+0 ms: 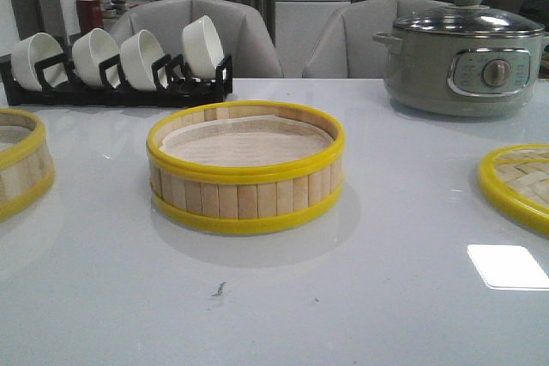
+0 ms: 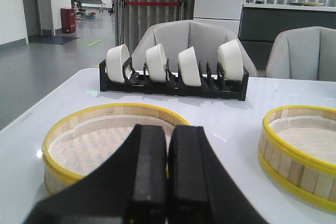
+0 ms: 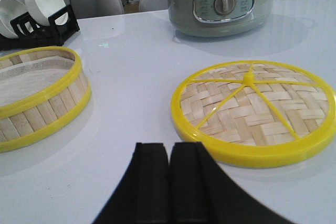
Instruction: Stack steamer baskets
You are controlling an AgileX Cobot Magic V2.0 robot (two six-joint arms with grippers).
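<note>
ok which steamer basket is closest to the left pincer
The basket at the table's left edge, directly ahead of the shut left pincer. The other basket sits mid-table, further right.

— What can't you make out from here?
— Front view: left steamer basket (image 1: 21, 165) cut by the frame edge, only a slice shows. Woven lid (image 1: 517, 184) same on the right, approx. half gone.
— And the wrist cams?
— Left claw (image 2: 168, 182) blocks the near rim of the basket under it; the center steamer basket (image 2: 299, 156) runs off the edge. Right wrist cam: that basket's cut too, and the bowl rack (image 3: 37, 22) is clipped, only two bowls visible.
— The pot (image 3: 220, 1)?
— Lid cropped off; dial labels too small to read.
</note>
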